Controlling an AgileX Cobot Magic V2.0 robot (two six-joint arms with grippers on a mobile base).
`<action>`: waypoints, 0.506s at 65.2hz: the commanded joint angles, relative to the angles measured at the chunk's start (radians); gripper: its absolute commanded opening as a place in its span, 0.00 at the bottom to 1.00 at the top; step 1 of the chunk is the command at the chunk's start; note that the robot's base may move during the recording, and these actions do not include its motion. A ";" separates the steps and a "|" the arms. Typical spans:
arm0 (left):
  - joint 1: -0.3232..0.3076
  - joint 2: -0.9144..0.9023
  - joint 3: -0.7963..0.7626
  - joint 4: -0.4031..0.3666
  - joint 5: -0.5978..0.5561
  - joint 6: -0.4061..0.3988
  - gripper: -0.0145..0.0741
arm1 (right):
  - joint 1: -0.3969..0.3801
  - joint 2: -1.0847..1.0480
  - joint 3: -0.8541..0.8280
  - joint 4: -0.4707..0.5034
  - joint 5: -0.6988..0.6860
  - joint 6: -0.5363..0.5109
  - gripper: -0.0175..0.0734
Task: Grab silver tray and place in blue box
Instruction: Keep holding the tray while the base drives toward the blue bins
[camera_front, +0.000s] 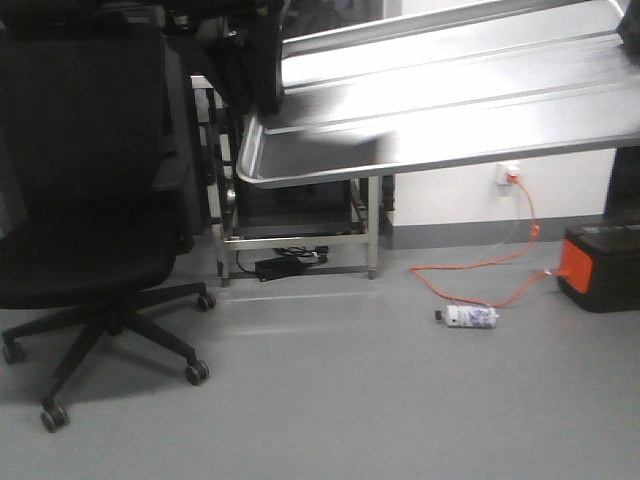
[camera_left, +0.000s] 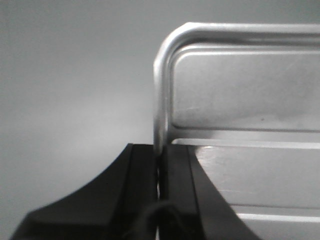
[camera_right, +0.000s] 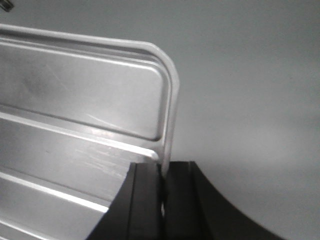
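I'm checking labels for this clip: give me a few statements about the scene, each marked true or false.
1. The left hand and right hand each clamp the silver tray by its rim. True.
2. The silver tray lies flat on the floor. False: it is held up in the air.
3. A small bottle lies on the floor. True.
4. The cable on the floor is green. False: it is orange.
5. The blue box stands beside the office chair. False: no blue box shows in any view.
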 joint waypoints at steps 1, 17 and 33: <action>0.002 -0.042 -0.039 0.076 0.006 0.024 0.05 | -0.006 -0.025 -0.031 -0.043 -0.064 -0.017 0.26; 0.002 -0.045 -0.077 0.106 0.061 0.024 0.04 | -0.006 -0.025 -0.031 -0.043 -0.063 -0.017 0.26; 0.002 -0.047 -0.150 0.128 0.105 0.024 0.05 | -0.006 -0.025 -0.031 -0.043 -0.061 -0.017 0.26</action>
